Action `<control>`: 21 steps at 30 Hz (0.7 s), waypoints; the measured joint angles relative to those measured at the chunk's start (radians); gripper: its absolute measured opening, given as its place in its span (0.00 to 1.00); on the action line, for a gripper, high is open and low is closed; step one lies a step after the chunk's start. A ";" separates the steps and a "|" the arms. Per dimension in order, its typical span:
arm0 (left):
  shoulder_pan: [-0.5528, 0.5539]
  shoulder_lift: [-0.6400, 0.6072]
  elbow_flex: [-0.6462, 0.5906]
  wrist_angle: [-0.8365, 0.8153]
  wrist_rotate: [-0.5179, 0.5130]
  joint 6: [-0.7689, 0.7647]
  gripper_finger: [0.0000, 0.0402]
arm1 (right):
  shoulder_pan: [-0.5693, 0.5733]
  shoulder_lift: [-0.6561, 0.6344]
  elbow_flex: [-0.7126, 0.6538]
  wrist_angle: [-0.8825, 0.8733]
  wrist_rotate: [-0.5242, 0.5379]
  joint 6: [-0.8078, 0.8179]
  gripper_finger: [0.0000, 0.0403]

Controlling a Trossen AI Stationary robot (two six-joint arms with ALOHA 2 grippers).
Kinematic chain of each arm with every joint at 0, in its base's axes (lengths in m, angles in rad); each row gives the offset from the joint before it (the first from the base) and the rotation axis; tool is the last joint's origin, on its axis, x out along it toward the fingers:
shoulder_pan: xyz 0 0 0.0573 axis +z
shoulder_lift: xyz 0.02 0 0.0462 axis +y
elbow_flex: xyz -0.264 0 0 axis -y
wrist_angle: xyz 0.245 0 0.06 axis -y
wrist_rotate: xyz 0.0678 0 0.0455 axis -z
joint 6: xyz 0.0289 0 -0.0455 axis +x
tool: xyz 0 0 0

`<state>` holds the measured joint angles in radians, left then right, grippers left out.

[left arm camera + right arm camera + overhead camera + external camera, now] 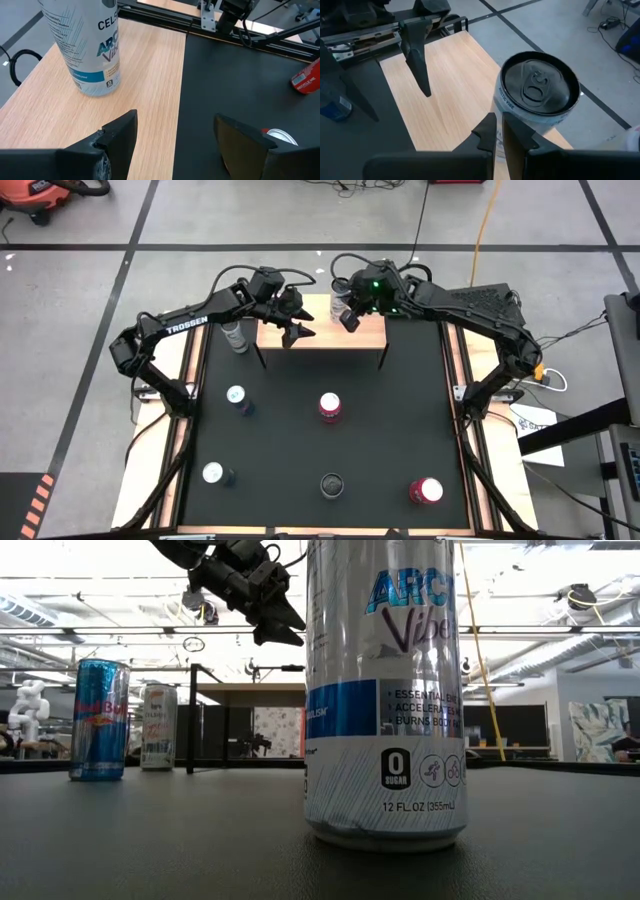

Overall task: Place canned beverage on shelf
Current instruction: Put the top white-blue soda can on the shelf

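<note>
**Can is on the shelf; clear out without knocking it**

The can [540, 90] stands upright on the shelf [320, 332], near its back edge at the top centre of the high view. Neither gripper holds it. The left gripper [297, 332] hangs over the left part of the board with its fingers spread and empty. The right gripper [347, 318] is clenched on nothing, its closed tips just beside the can and seemingly not touching it.

The placing looks done, so what remains is probably the retreat. The right arm is the risk because its tips sit so close to the can. It should lift straight up before swinging away, since a sideways move could tip the can off the back edge. The left arm has room, but it should rise before crossing the front edge.

Six more cans stand on the black table [290, 440]:
- a silver can [237, 335] just left of the shelf, in the left arm's likely path
- a blue can [238, 398] at centre left
- a red can [329, 406] in the centre
- a white-topped can [213, 473] at lower left
- a dark-topped can [331, 483] at lower centre
- a second red can [425, 490] at lower right

Another can stands on the shelf beside the placed can.
</note>
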<state>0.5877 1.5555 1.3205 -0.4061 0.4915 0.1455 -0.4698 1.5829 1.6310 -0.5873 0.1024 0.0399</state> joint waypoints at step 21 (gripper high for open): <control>0.000 0.000 0.000 0.004 0.000 0.002 0.64 | -0.008 0.047 0.000 0.040 0.031 -0.026 0.03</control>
<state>0.5877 1.5555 1.3205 -0.4023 0.4919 0.1474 -0.4774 1.6302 1.6314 -0.5476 0.1333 0.0143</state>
